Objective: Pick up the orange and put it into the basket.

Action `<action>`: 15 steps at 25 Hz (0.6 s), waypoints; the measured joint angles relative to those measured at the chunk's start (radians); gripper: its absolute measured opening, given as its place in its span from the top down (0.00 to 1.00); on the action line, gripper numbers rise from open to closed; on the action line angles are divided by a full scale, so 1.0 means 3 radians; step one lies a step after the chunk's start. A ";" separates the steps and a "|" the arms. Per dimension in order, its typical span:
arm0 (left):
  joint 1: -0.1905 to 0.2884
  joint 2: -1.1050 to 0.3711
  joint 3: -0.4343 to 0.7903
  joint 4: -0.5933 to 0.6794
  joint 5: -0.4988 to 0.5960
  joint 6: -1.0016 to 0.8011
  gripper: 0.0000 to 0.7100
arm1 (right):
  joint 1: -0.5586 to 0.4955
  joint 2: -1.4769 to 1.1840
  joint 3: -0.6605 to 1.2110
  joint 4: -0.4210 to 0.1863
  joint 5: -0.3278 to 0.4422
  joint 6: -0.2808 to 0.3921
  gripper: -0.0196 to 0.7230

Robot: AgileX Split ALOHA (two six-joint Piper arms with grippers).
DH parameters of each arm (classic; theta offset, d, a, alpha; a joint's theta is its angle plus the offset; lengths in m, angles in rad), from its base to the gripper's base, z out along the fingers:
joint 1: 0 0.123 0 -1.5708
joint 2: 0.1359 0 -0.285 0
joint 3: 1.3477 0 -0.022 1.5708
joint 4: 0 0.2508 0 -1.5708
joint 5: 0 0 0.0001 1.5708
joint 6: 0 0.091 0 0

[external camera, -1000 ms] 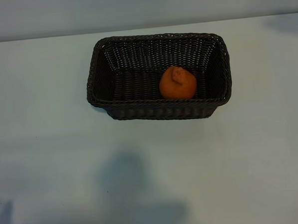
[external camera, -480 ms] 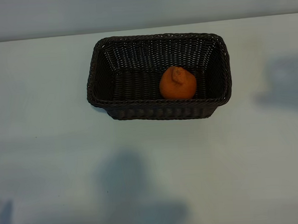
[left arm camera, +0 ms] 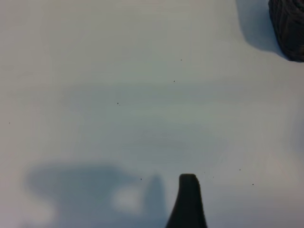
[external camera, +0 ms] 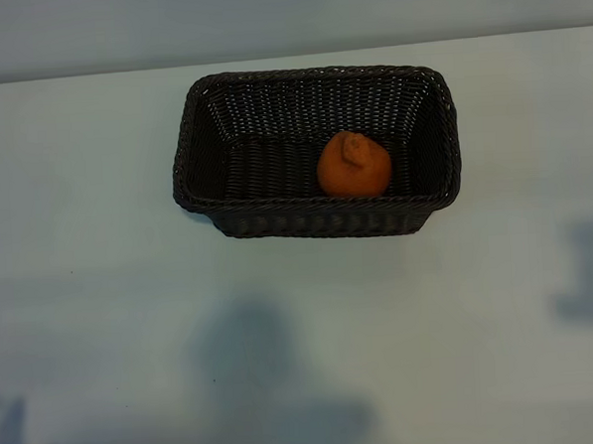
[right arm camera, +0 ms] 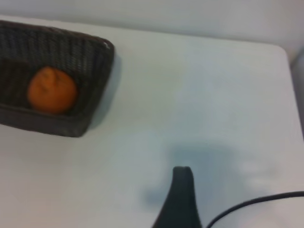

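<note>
The orange (external camera: pixel 353 165) lies inside the dark brown woven basket (external camera: pixel 315 203), towards its right half, at the far middle of the table. Neither arm shows in the exterior view. In the right wrist view the orange (right arm camera: pixel 52 90) rests in the basket (right arm camera: pixel 92 61), well away from that gripper, of which one dark finger (right arm camera: pixel 182 199) shows over bare table. The left wrist view has one dark finger (left arm camera: pixel 188 202) over bare table and a corner of the basket (left arm camera: pixel 289 28) far off. Both grippers are open with nothing between their fingers.
The pale table (external camera: pixel 302 331) spreads round the basket, with soft shadows on its near left and right parts. Its far edge (external camera: pixel 90 74) meets a grey wall. A black cable (right arm camera: pixel 256 204) crosses a corner of the right wrist view.
A shadow at the table's right side has slid from the far right corner towards the near right. Orange and basket have not moved.
</note>
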 joint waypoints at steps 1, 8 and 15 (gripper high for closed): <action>0.0000 0.0000 0.0000 0.0000 0.0000 0.0000 0.17 | 0.0000 -0.0084 0.0110 0.0000 -0.0054 0.0028 0.17; 0.0000 0.0000 0.0000 0.0000 0.0000 0.0000 0.17 | 0.0147 -0.0680 0.0780 0.0015 -0.0396 0.0083 0.17; 0.0000 0.0000 0.0000 0.0000 0.0000 0.0000 0.17 | 0.0333 -0.1194 0.1152 -0.0039 -0.0407 0.0083 0.17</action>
